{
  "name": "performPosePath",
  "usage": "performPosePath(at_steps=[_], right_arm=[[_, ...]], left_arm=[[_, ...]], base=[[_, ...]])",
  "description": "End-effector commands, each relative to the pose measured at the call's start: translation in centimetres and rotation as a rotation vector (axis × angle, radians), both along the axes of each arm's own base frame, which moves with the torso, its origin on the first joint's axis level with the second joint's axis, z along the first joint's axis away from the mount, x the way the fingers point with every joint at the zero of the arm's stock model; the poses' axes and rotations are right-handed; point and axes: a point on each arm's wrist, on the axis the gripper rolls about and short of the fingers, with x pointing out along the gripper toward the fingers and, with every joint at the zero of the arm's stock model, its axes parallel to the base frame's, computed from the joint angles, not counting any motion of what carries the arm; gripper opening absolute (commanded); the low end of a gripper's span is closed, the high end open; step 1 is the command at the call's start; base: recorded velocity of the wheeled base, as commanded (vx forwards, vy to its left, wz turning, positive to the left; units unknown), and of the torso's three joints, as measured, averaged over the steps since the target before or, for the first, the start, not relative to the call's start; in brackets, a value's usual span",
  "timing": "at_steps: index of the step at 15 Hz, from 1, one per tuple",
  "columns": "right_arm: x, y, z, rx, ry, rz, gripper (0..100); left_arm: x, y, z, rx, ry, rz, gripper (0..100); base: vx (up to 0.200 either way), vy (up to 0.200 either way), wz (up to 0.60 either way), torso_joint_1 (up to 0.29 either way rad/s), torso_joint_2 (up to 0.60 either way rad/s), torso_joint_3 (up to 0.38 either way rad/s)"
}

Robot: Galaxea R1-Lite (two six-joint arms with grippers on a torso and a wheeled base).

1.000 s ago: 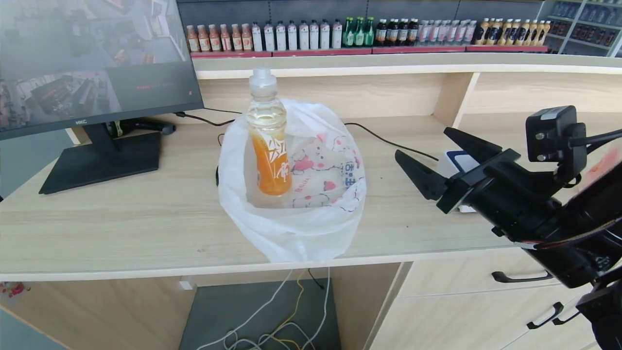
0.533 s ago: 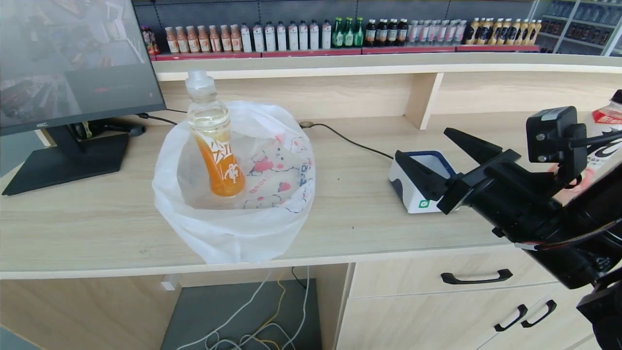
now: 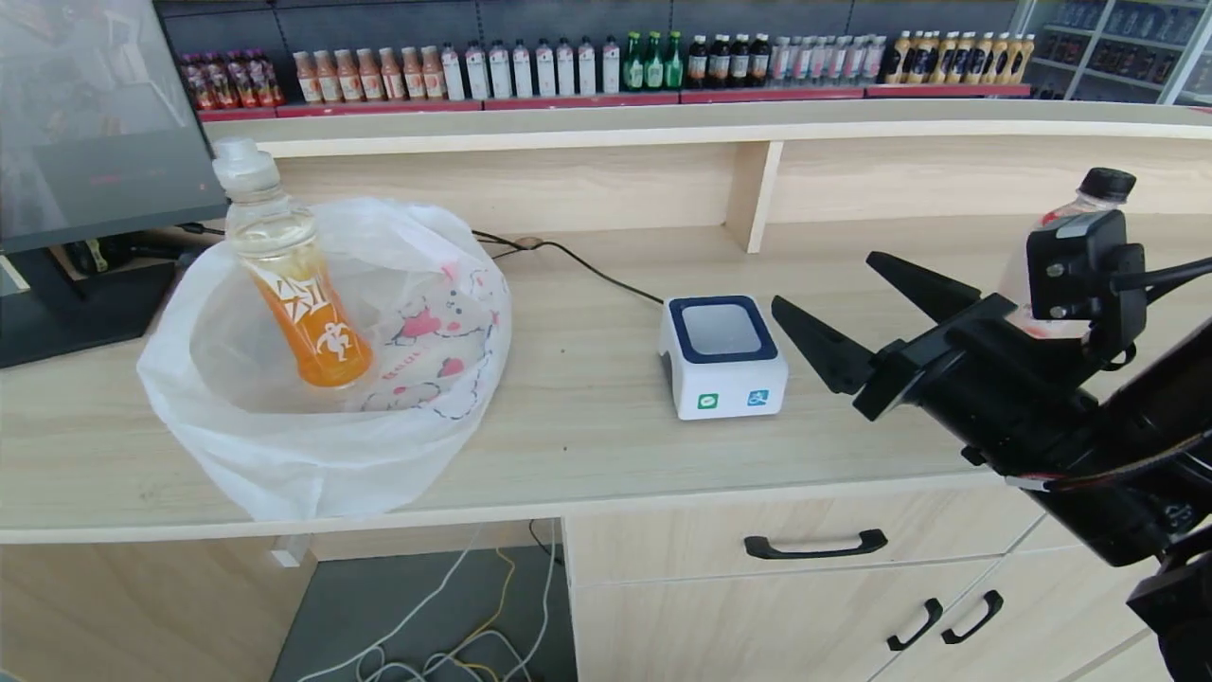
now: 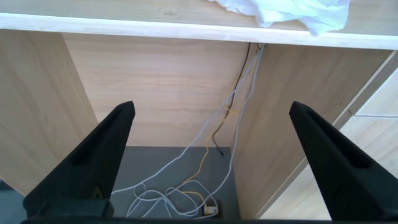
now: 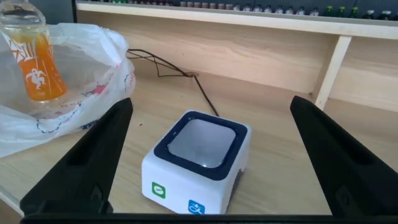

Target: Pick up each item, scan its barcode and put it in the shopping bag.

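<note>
The right gripper is hovering wide open and empty over the right end of the counter, just beside the scanner. The next item, a black-capped bottle, is standing upright toward the back right corner, partly hidden behind that arm. The step in hand is probably fetching it. To do it well, the arm is needing to bring its jaws round to the bottle's body, level below the shoulder, and close squarely so the bottle is not tipping. The barcode is not visible here, so the grip should be leaving the label free for the scanner's window. The bag is sitting open at the left front edge, holding an orange bottle. The left gripper is hanging wide open above and out past the counter's front edge, near the bag.
</note>
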Motion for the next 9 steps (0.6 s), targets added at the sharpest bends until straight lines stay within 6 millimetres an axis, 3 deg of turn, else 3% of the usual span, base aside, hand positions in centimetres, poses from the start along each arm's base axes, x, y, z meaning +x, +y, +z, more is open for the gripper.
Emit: performPosePath(at_steps=[1, 9], right_arm=[[-0.07, -0.03, 0.00, -0.001, -0.001, 0.001, 100], [-0.42, -0.08, -0.02, -0.003, 0.000, 0.006, 100]], left_arm=[[0.00, 0.00, 0.00, 0.000, -0.001, 0.000, 100], [0.00, 0.00, 0.00, 0.000, -0.001, 0.001, 100]], base=[[0.000, -0.200, 0.00, 0.002, 0.00, 0.002], [0.000, -0.200, 0.00, 0.005, 0.00, 0.002]])
